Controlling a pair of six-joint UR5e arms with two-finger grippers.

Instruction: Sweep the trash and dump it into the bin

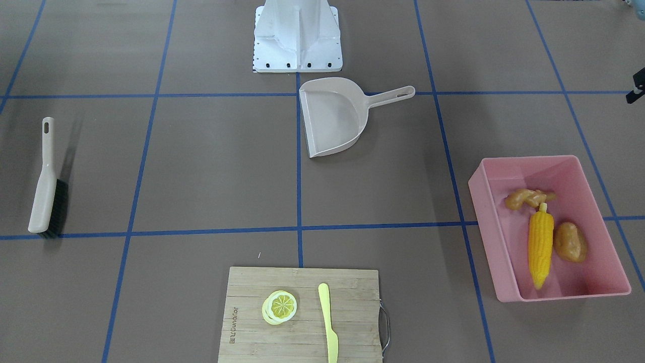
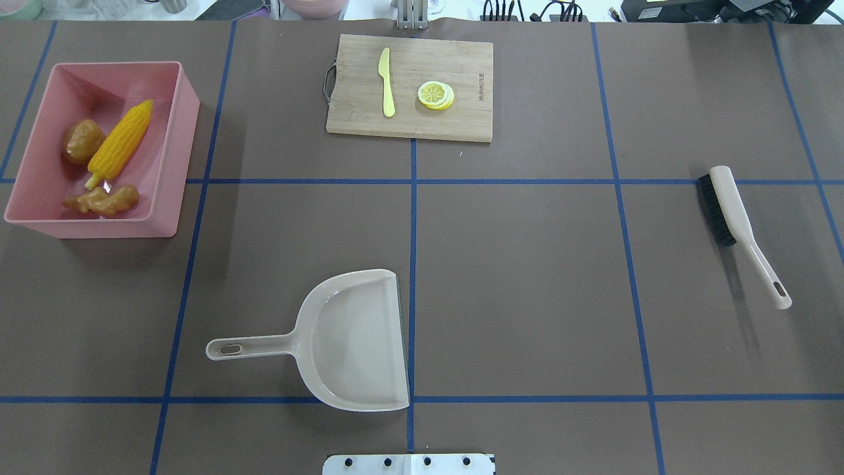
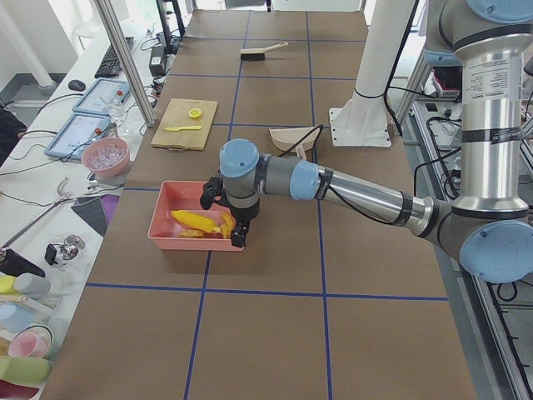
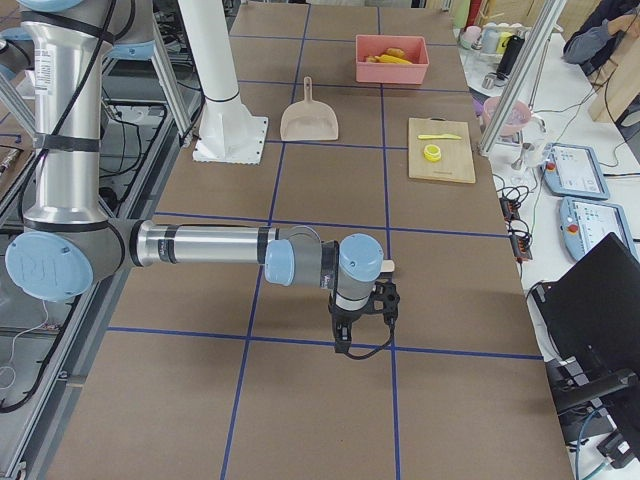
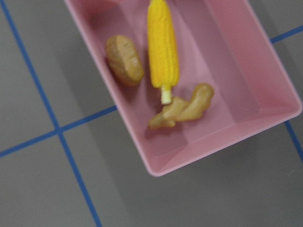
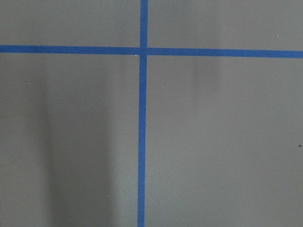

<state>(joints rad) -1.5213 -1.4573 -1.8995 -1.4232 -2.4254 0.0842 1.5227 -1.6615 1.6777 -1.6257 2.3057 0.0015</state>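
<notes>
Grippers: left gripper [image 3: 226, 218] over the bin [image 2: 178, 152], right gripper [image 4: 358, 335] over bare table [image 2: 527, 264]; both wide open.
Trash: corn [image 2: 120, 138], potato [image 2: 82, 140], ginger [image 2: 104, 200] all inside bin; corn's stalk touches ginger.
Dustpan [image 2: 356, 336]: mid-table, well apart from bin.
Brush [image 2: 732, 211]: far right side.

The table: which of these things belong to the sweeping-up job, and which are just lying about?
Part of the job: pink bin; the trash lying inside it, namely corn cob, potato and ginger root; dustpan; brush.

Just lying about: cutting board, with a lemon slice and a yellow plastic knife on it.
</notes>
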